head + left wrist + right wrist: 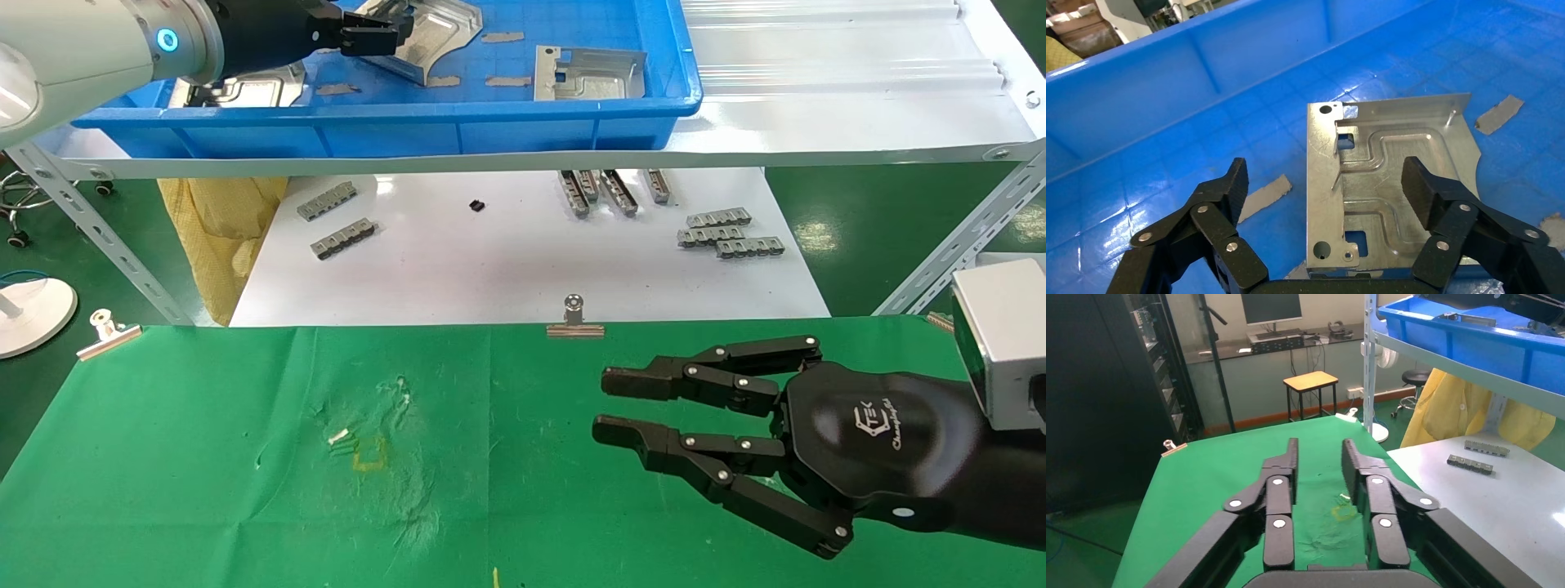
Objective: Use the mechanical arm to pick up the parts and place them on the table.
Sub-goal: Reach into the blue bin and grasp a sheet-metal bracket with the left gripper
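My left gripper [377, 34] reaches into the blue tray [392, 131] on the shelf. In the left wrist view it [1324, 180] is open around a shiny silver part [1376, 177]. One fingertip [1419, 187] is over the plate and the other is beside its bent edge. That part also shows in the head view [441, 33], and two more parts [588, 73] [261, 86] lie in the tray. My right gripper [605, 404] [1319, 454] is nearly closed and empty, hovering over the green table [204, 457] to the right of its yellow mark [369, 454].
Grey tape strips [1263, 196] [502, 37] lie on the tray floor. Below the shelf, a white sheet [490, 261] holds small grey notched bars [727, 233] [335, 220]. Metal clips [574, 318] [106, 331] hold the cloth's far edge. Slanted shelf legs [956, 245] stand at both sides.
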`<state>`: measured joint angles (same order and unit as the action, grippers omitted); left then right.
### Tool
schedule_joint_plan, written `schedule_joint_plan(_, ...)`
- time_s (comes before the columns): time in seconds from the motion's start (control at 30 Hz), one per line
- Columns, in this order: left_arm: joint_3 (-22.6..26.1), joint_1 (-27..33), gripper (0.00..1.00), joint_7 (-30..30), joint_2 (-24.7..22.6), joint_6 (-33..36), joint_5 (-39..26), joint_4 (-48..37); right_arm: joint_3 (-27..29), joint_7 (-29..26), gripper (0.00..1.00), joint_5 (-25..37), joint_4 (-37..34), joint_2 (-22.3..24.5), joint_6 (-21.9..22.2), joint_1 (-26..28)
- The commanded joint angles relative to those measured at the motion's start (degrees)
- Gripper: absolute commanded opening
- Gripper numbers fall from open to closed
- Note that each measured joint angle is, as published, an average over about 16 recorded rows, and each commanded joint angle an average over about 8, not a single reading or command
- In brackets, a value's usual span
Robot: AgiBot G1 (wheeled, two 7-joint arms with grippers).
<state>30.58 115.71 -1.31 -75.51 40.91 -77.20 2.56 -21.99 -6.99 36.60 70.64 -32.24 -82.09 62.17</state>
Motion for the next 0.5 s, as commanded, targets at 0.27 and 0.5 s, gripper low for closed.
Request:
schedule_joint_plan(0.27,-0.1,0.3,0.00,-0.4,-0.7,-1.3,0.2,-1.5,0.0,0.0,1.00,0.0,0.0,0.0,0.0,0.0)
schedule_joint_plan(0.5,-0.8,-0.1,0.00,-1.4,-0.8,-1.7,1.2,-1.7,0.0,0.0,1.00,0.0,0.0,0.0,0.0,0.0)
